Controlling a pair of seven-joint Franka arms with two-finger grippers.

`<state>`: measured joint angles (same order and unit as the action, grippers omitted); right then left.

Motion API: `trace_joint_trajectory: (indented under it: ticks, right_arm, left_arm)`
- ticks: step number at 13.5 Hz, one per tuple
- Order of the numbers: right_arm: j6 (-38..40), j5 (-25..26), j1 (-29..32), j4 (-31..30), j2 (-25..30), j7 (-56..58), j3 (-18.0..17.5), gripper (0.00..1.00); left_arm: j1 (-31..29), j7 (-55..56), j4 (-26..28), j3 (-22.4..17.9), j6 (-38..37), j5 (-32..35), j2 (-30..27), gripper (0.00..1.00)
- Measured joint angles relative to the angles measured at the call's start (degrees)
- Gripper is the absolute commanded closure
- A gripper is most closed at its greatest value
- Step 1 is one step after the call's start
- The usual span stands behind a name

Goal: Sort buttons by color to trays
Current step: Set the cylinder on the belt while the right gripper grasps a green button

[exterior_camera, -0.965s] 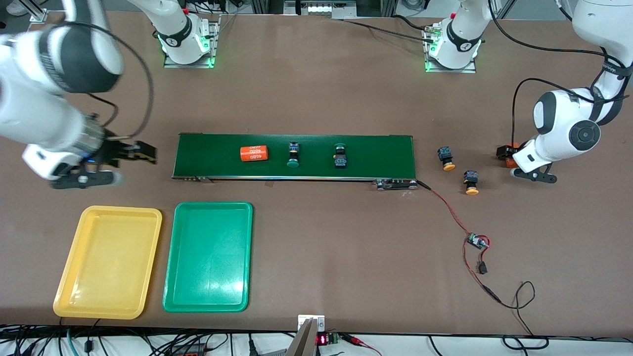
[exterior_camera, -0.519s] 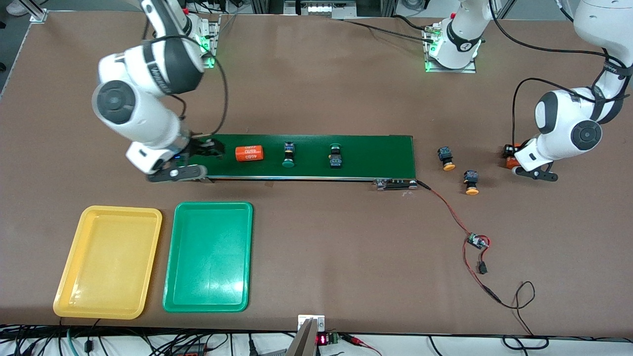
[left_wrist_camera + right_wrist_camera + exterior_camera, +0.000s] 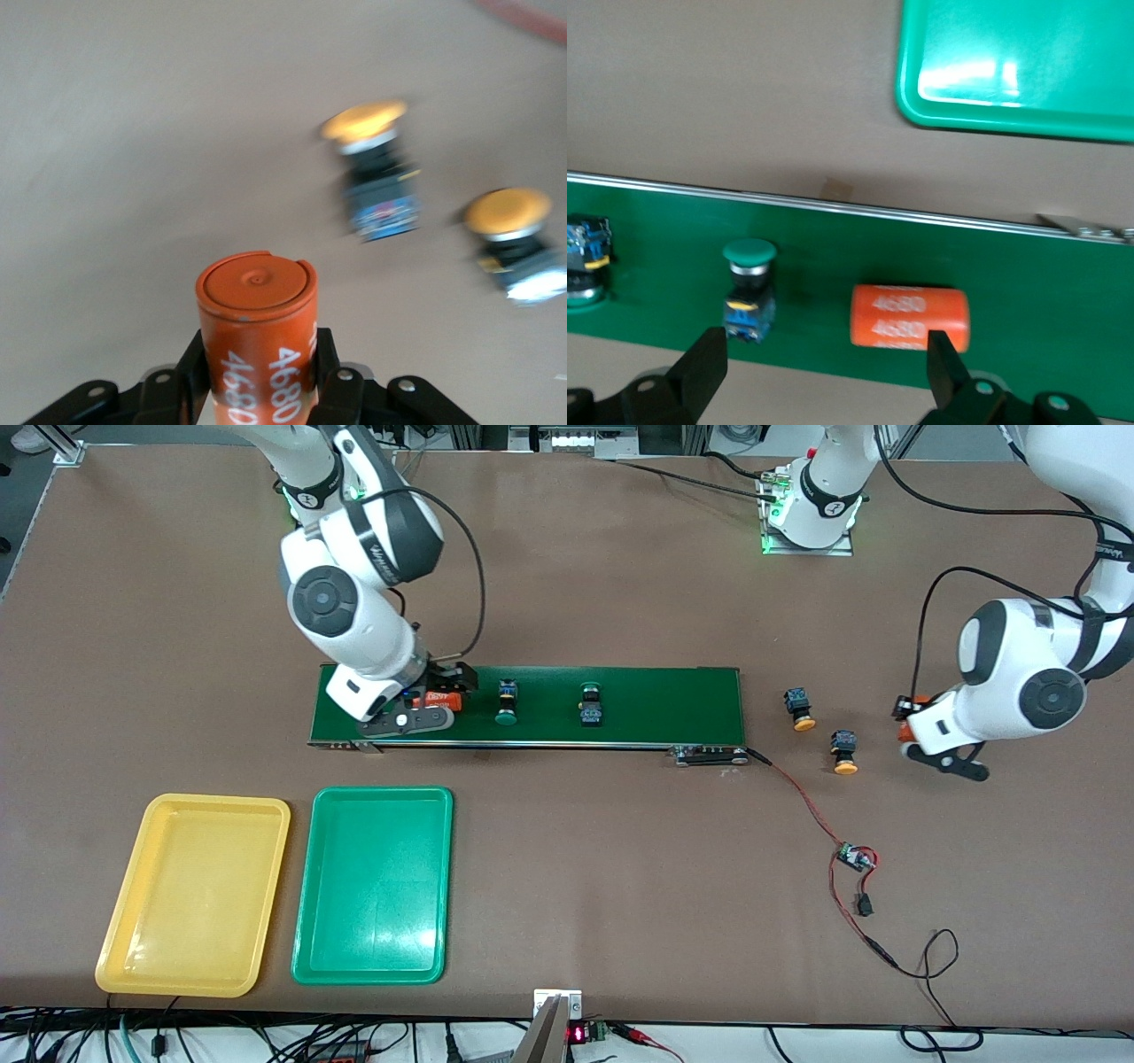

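Front view shows you both trays, yellow tray (image 3: 193,895) and green tray (image 3: 373,885), empty: nothing sorted. Two green buttons (image 3: 506,701) ride the conveyor belt (image 3: 673,700); two yellow buttons (image 3: 800,708) lie beside its end. Right gripper (image 3: 423,710) gapes over the belt's orange cylinder (image 3: 440,701); left gripper (image 3: 261,390) clamps another orange cylinder (image 3: 259,332).

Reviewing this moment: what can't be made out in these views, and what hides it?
- Front view: left gripper and its orange cylinder mostly hidden by the arm's wrist.
- Front view: belt cylinder half covered by the right gripper.
- Left wrist view: yellow buttons blurred; lower print on the held cylinder cut by the edge.
- Right wrist view: second green button and green tray cut by the edges.
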<state>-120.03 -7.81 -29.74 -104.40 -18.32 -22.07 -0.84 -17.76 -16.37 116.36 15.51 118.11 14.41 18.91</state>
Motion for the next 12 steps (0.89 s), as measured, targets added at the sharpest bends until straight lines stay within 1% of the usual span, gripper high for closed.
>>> trace_joint_trajectory:
  ticks: [3, 5, 8, 9, 11, 12]
  right_arm:
    - [-2.9, 0.0, -2.9, 0.0, -3.1, -5.5, -0.1, 0.0]
    - [-4.4, 0.0, -3.8, 0.0, -5.1, -6.9, -0.1, 0.0]
    - [-5.0, 0.0, -4.2, 0.0, -6.7, -6.9, -0.1, 0.0]
    - [-5.0, 0.0, -4.3, 0.0, -6.9, -6.9, -0.1, 0.0]
    - [-5.0, 0.0, -4.4, -0.1, -7.7, -7.0, -0.1, 0.0]
    - [-5.0, 0.0, -4.4, -0.1, -8.3, -7.0, -0.1, 0.0]
  left_arm:
    - [1.8, -1.1, -0.4, 8.2, -0.3, -0.1, 0.2, 0.72]
    - [3.9, -1.2, -0.4, 13.3, -0.3, -0.1, 0.5, 0.72]
    - [8.1, -2.0, -0.4, 17.8, 1.9, -0.1, 0.9, 0.72]
    - [8.9, -3.2, -0.4, 19.3, 2.8, -0.1, 1.0, 0.73]
    - [9.6, -7.6, -0.3, 22.7, 4.4, -0.1, 1.5, 0.73]
    - [9.9, -10.8, -0.3, 23.6, 5.0, -0.1, 1.9, 0.71]
